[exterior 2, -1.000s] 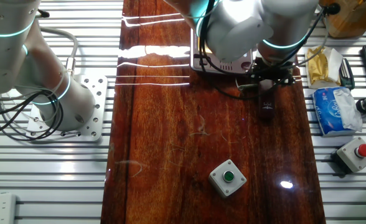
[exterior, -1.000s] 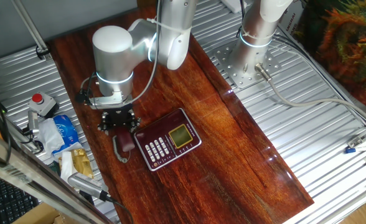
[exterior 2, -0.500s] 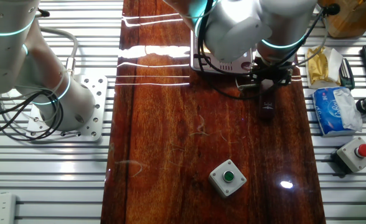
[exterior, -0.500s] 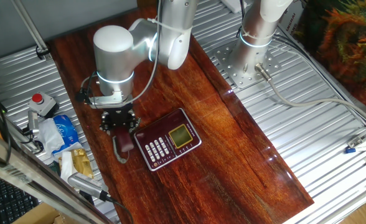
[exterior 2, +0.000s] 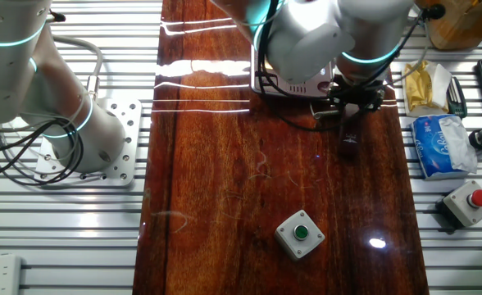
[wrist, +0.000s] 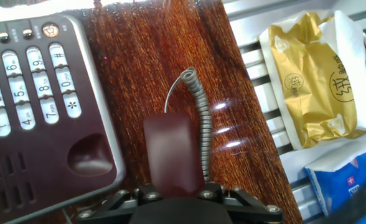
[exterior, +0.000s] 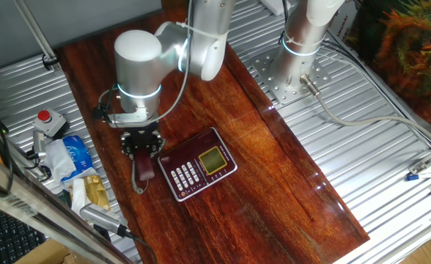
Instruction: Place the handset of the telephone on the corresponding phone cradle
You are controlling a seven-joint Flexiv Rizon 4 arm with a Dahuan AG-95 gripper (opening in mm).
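The maroon handset (wrist: 172, 152) with its grey curly cord (wrist: 203, 118) is held between my gripper's (wrist: 173, 198) fingers, which are shut on it. The handset hangs beside the telephone (wrist: 40, 124), on the side of the white keypad's bottom row. In one fixed view the gripper (exterior: 142, 144) holds the handset (exterior: 144, 169) just left of the telephone (exterior: 199, 167) with its yellow-green display. In the other fixed view the handset's end (exterior 2: 349, 141) shows below the gripper (exterior 2: 352, 105); the arm hides most of the telephone (exterior 2: 294, 82).
A gold packet (wrist: 307, 87) and a blue tissue pack (wrist: 348, 180) lie on the metal slats beside the wooden board. A red stop button (exterior: 45, 117) stands at the left. A green button box (exterior 2: 298, 232) sits on the board. A second arm's base (exterior: 296, 70) is at the back.
My gripper and the handset have hardly moved. The telephone has not moved.
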